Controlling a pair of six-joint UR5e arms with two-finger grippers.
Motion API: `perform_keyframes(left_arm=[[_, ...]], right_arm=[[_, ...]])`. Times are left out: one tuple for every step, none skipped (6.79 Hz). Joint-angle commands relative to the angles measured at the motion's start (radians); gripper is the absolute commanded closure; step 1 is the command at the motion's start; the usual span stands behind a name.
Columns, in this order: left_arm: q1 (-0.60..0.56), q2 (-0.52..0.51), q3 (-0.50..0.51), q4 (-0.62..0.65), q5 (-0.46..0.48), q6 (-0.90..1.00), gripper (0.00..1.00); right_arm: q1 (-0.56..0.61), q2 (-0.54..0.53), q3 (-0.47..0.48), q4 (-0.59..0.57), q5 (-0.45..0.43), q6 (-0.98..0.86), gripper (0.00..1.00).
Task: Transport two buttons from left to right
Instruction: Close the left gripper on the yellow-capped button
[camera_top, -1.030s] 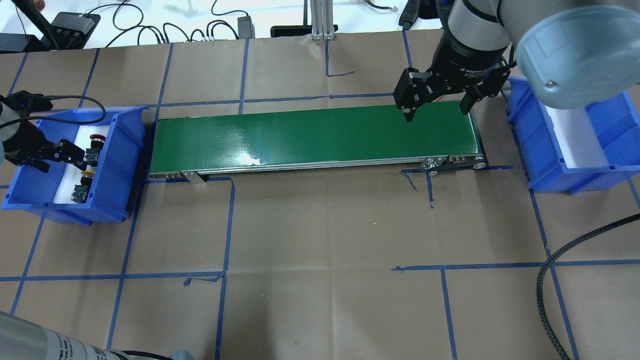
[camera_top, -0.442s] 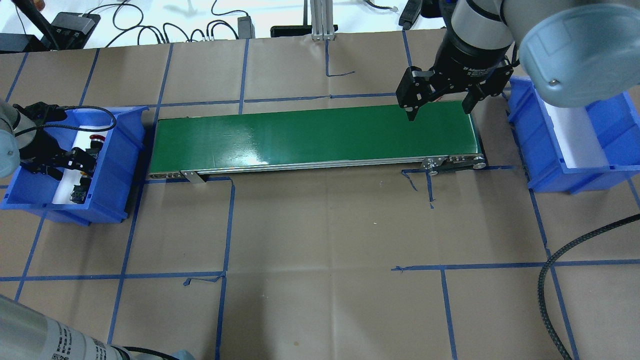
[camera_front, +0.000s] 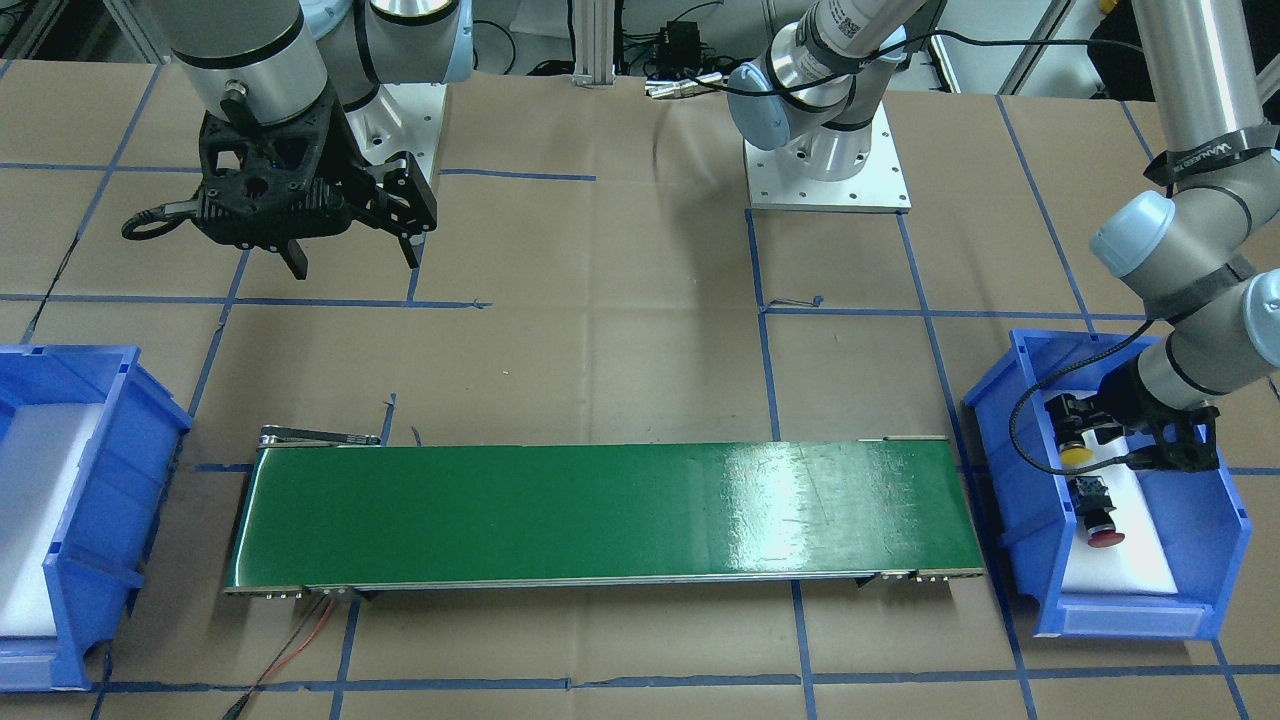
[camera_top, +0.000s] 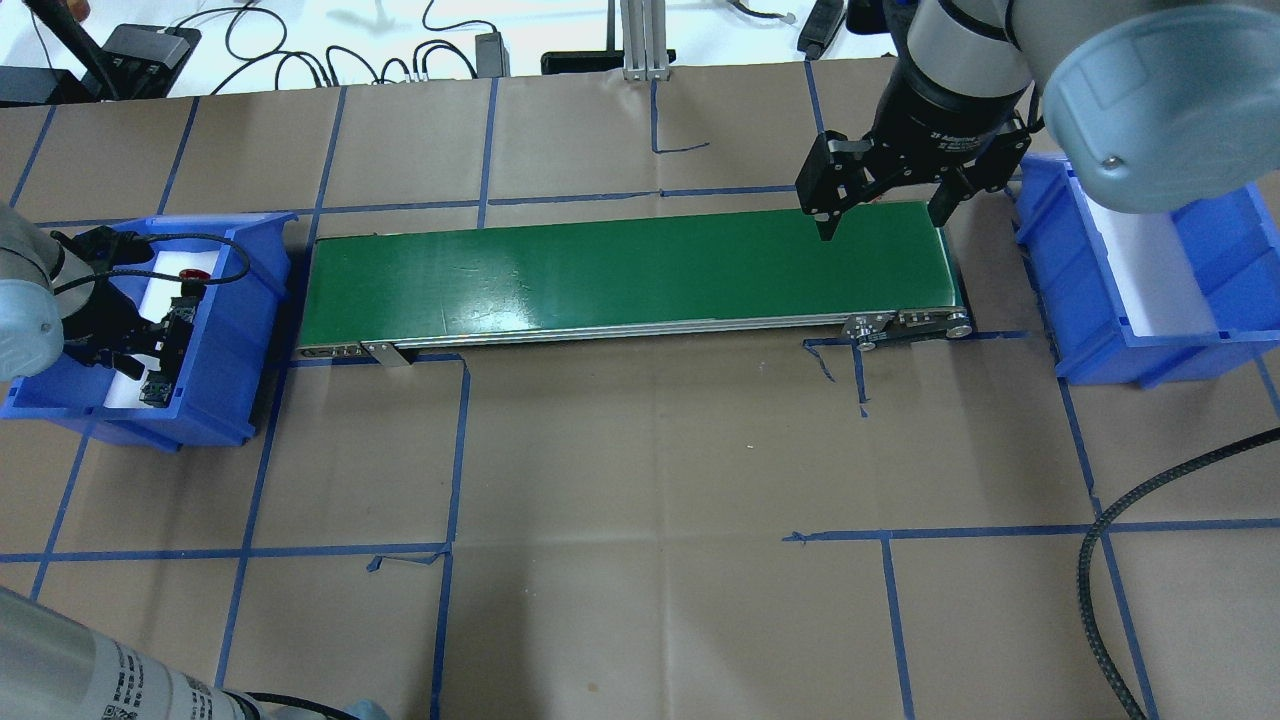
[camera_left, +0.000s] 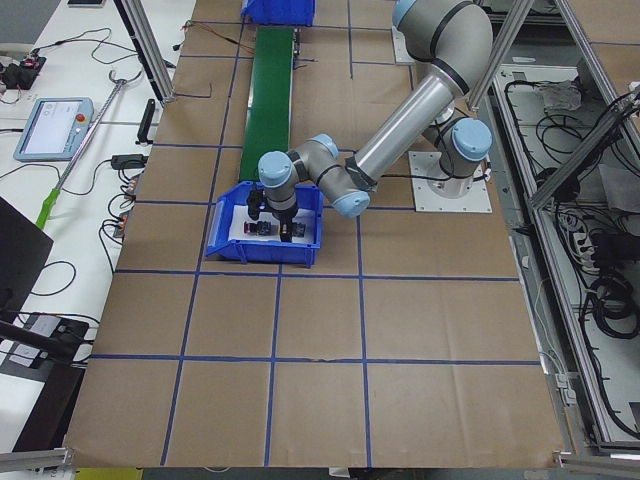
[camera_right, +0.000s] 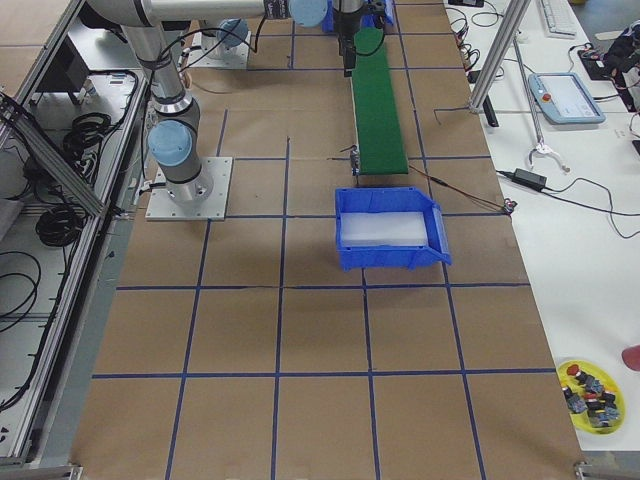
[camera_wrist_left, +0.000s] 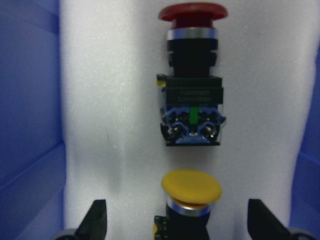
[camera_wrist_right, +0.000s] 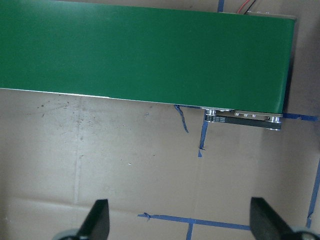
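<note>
My left gripper (camera_wrist_left: 178, 222) hangs wide open, empty, over the yellow button (camera_wrist_left: 191, 186) in the bin (camera_wrist_left: 30, 125). The red button (camera_wrist_left: 192, 90) lies at 12 o'clock, both axes 12-to-6. The right gripper (camera_wrist_right: 180, 222) is open, empty, far off.

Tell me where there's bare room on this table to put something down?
The green belt is bare end to end. So are the brown paper beside it and the white pad in the right bin. The left bin is crowded: the red button and yellow button lie there, the left claw open around the yellow one.
</note>
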Motion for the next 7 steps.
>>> perform_keyframes(left_arm=[[0.000,0.019,-0.013,0.018,0.005,-0.001,0.01],[0.000,0.031,-0.014,0.015,0.005,0.001,0.10],[0.000,0.026,-0.014,0.012,0.006,-0.004,0.34],[0.000,0.025,-0.016,0.003,0.006,-0.007,0.56],[0.001,0.016,-0.018,0.002,0.006,-0.009,0.68],[0.002,0.028,-0.013,-0.010,0.008,-0.009,0.87],[0.002,0.042,0.019,-0.083,0.008,-0.010,0.97]], right_arm=[[0.000,0.001,0.000,0.000,-0.002,0.000,0.00],[0.000,0.001,0.000,0.000,0.000,0.000,0.00],[0.000,0.002,0.000,0.000,-0.002,0.000,0.00],[0.000,0.002,0.000,0.000,-0.002,0.000,0.00],[0.000,0.001,0.000,0.000,-0.002,0.000,0.00],[0.000,0.002,0.000,0.000,-0.002,0.000,0.00],[0.000,0.002,0.000,0.000,-0.002,0.000,0.00]])
